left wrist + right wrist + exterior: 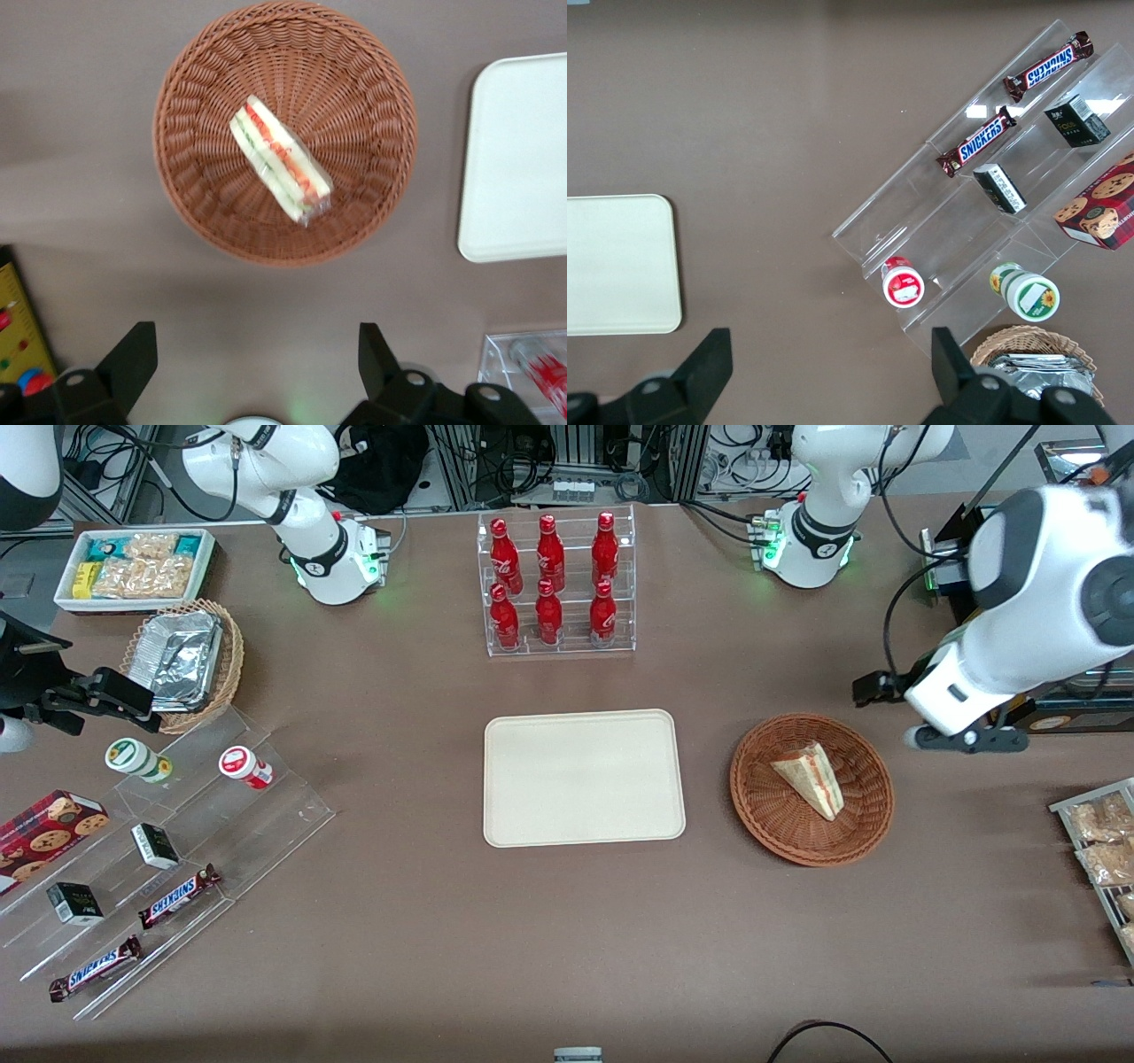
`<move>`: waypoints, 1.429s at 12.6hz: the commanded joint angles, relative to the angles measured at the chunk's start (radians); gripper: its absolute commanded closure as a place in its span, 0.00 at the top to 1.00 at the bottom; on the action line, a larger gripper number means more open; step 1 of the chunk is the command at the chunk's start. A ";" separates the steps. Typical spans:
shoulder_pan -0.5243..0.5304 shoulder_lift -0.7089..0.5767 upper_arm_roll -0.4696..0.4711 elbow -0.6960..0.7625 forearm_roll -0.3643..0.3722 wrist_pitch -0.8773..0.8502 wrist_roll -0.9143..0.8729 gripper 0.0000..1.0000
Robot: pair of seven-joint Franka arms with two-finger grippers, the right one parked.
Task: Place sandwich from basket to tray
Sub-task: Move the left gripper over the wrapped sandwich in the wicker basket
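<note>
My gripper [257, 354] hangs with its jaws wide open and holding nothing, high above the table and farther from the front camera than the basket [757, 802]. The sandwich [808, 779] lies on its side in the middle of the basket, and the tray [584, 722] waits empty beside it, toward the parked arm. To take it well I think I should come straight down over the wedge, turn my fingers across its thin bread faces, and close softly so the filling is not squeezed out.
</note>
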 commanded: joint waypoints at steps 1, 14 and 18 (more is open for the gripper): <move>-0.002 -0.027 -0.004 -0.131 -0.001 0.128 -0.050 1.00; -0.062 0.031 -0.012 -0.448 -0.002 0.720 -0.853 1.00; -0.060 0.084 -0.012 -0.440 -0.002 0.765 -0.921 1.00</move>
